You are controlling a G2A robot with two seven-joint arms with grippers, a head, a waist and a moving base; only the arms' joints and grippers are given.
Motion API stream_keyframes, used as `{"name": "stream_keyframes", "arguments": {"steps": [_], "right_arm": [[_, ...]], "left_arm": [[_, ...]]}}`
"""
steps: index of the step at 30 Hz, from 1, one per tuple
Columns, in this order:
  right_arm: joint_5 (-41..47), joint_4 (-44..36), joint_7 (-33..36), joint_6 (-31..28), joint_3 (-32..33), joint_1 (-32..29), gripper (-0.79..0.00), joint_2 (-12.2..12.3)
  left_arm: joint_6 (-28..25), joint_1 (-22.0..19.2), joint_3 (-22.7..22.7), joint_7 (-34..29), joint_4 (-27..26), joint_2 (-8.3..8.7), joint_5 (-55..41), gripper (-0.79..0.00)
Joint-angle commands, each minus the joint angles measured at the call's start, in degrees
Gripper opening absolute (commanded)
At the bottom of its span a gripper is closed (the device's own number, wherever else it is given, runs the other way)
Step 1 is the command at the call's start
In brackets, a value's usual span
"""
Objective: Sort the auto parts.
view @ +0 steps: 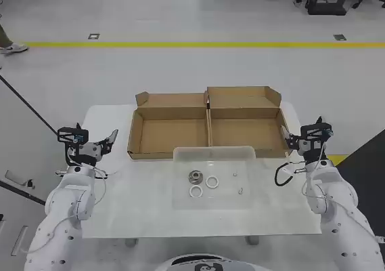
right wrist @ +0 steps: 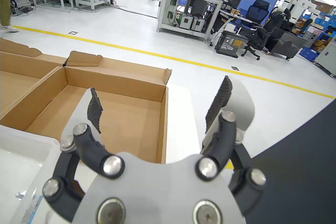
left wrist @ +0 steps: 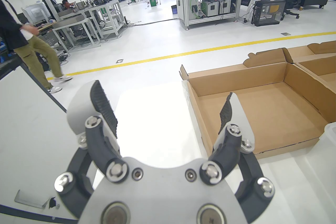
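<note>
I have both arms out at the table's two sides, with nothing in either claw. The left claw [left wrist: 162, 93] is spread wide, its ribbed pads [left wrist: 103, 101] well apart with only air between them. It hangs over the white table [view: 131, 210], just off the outer side of the left cardboard box [view: 168, 135]. The right claw [right wrist: 160, 88] is just as wide open and holds nothing, and it sits beside the outer wall of the right cardboard box [view: 243, 132]. The two boxes stand side by side with their inner walls touching and their flaps folded back on the far side — both show their brown floors.

The parts I'm meant to sort lie in a clear plastic tray [view: 212, 150] at the middle of the table, just in front of the boxes' near walls. Inside it I see a dark metal ring [view: 195, 177], with a white ring [view: 212, 181] just beside it on the right. A second white ring [view: 196, 192] lies just nearer to me than the dark one. Two small bits [view: 241, 190] — too small for me to name — lie further right in the tray. Both claws are well apart from the tray's contents.
</note>
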Motion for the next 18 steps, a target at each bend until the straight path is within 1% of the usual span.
{"name": "stream_keyframes", "arguments": {"steps": [1,5,9,13,18], "right_arm": [[0.7,-0.84,0.4,-2.33,0.44,0.39,0.0,0.09],[1.52,-2.72,3.56,-8.6,2.45,2.13,0.0,0.55],[2.72,-4.8,8.42,-17.49,3.79,4.88,0.0,1.18],[4.19,-5.51,13.51,-26.14,4.59,8.53,0.0,1.86],[8.6,-5.78,20.81,-35.59,4.26,13.71,0.0,2.59]], "left_arm": [[0.0,0.0,0.0,0.0,0.0,0.0,0.0,0.0],[0.0,0.0,0.0,0.0,0.0,0.0,0.0,0.0],[0.0,0.0,0.0,0.0,0.0,0.0,0.0,0.0],[0.0,0.0,0.0,0.0,0.0,0.0,0.0,0.0],[0.0,0.0,0.0,0.0,0.0,0.0,0.0,0.0]]}}
